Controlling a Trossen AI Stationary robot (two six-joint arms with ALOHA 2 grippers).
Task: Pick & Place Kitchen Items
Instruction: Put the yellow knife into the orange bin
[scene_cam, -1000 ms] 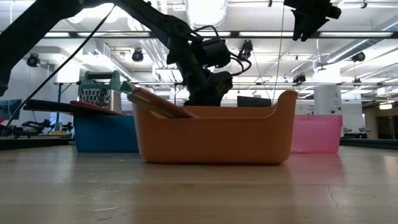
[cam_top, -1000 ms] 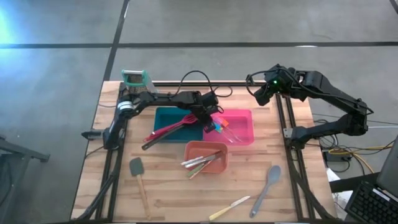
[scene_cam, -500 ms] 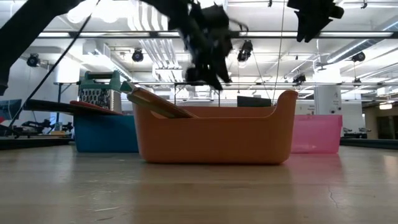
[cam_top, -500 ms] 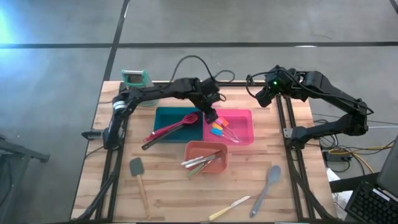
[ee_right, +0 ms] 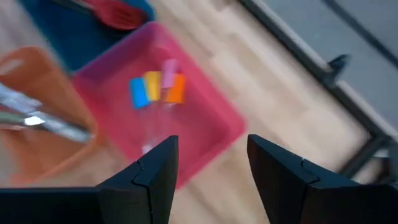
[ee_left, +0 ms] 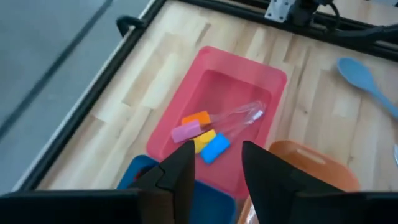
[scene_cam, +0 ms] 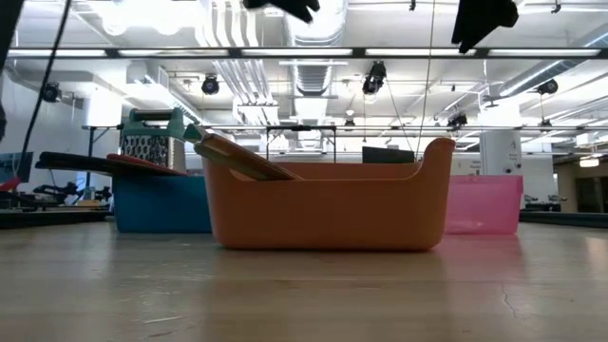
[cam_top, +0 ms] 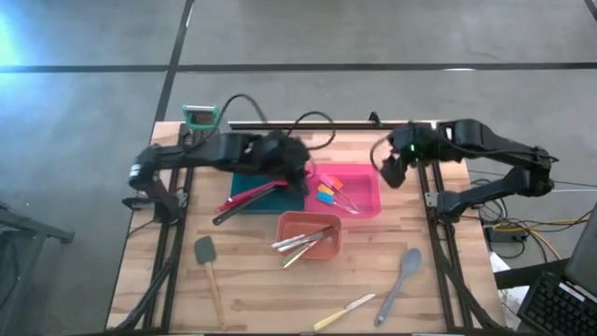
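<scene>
My left gripper (cam_top: 297,177) hangs open and empty over the blue tray's (cam_top: 244,172) right end; its wrist view (ee_left: 214,168) looks down on the pink tray (ee_left: 249,59). The blue tray holds red and black spoons (cam_top: 254,196). Small coloured-head spatulas (cam_top: 328,192) lie in the pink tray (cam_top: 366,203). Metal knives (cam_top: 303,243) lie in the orange tray (cam_top: 322,221). My right gripper (cam_top: 387,173) is open and empty, high beside the pink tray's right end (ee_right: 211,168). On the bare table lie a dark spatula (cam_top: 207,257), a grey spoon (cam_top: 401,278) and a yellow-handled knife (cam_top: 343,313).
The teal-topped box grater (cam_top: 199,117) stands at the table's far left corner. Metal frame rails (cam_top: 170,252) run along both sides of the table. In the low view the orange tray (scene_cam: 328,204) fills the middle and both grippers are near the picture's top.
My left gripper has risen from the pink tray's left end and drawn back toward the table's left, now standing over the blue tray. My right gripper has moved toward the near edge, closer to the pink tray. The small spatulas in the pink tray have shifted; the other utensils and trays have stayed in place.
</scene>
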